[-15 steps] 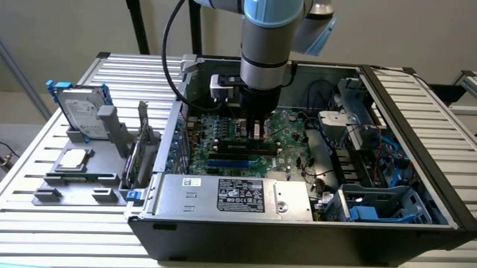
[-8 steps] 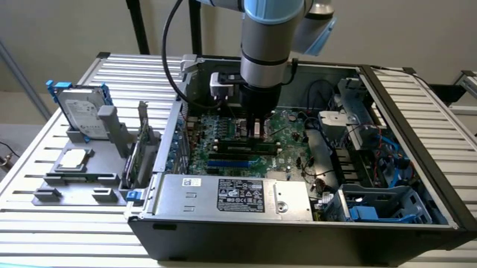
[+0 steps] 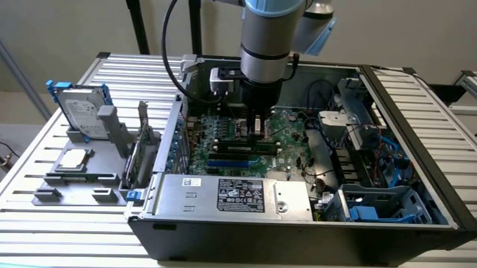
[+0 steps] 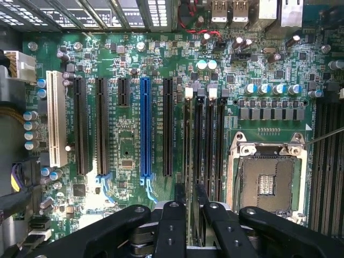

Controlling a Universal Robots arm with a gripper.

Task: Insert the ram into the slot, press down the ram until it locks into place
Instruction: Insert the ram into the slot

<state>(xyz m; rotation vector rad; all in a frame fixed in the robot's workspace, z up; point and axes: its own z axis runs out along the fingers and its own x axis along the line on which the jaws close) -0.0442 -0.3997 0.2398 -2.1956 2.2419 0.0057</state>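
One RAM stick seated, pincer open above it

One ram (image 4: 187,161) stands edge-up in a black memory slot (image 4: 198,145) on the motherboard (image 4: 129,145); directly over it hangs the gripper (image 4: 188,215), fingers (image 4: 171,226) spread either side, gripping nothing; beside lies the CPU socket (image 4: 266,180).

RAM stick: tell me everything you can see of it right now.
The long, thin green RAM stick with dark chips along its face stands on edge in a black memory slot on the large green motherboard inside the open computer case. It looks level along the slot. The black tool hangs directly above it; contact and latch state cannot be told.
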